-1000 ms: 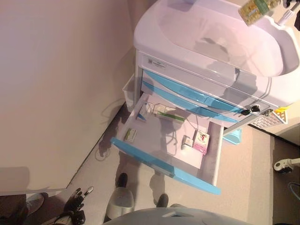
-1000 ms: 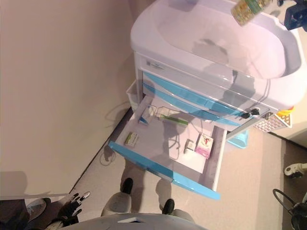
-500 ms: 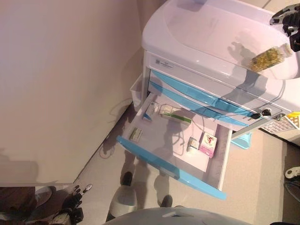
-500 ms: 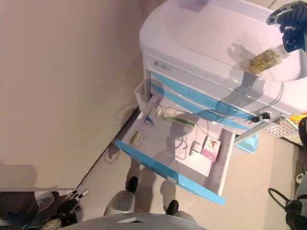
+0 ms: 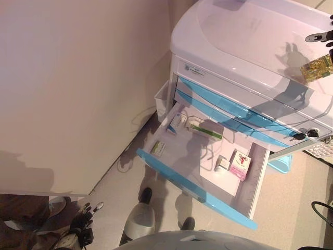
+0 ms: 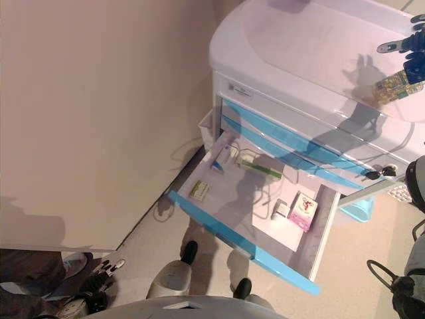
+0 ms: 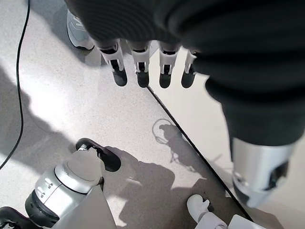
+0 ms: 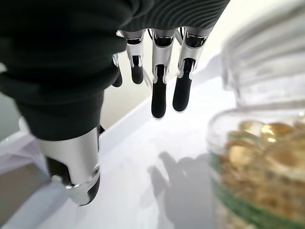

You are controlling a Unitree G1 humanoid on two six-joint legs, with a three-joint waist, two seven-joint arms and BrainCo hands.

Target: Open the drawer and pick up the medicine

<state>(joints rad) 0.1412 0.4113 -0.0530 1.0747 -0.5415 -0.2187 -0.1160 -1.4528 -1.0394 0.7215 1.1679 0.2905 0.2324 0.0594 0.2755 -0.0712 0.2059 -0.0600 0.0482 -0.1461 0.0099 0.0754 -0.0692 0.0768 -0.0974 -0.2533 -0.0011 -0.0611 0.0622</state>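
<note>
Head views: the drawer (image 5: pixel 244 219) stands pulled out, boxes inside. The medicine bottle (image 5: pixel 318 66) lies tilted above the cart top (image 5: pixel 244 36) at the right hand (image 6: pixel 406 46), long axis slanting up toward the right.

Left wrist view: left hand (image 7: pixel 143 71) hangs over the floor, fingers straight, holding nothing.

Right wrist view: fingers (image 8: pixel 159 81) extended, bottle beside them; the hand is not holding it.

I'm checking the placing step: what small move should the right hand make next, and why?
Probably lift the right hand clear of the medicine bottle. Its fingers are straight, not curled round the bottle, which seems to rest on the cart top above the open drawer. The left hand hangs idle near the floor.
</note>
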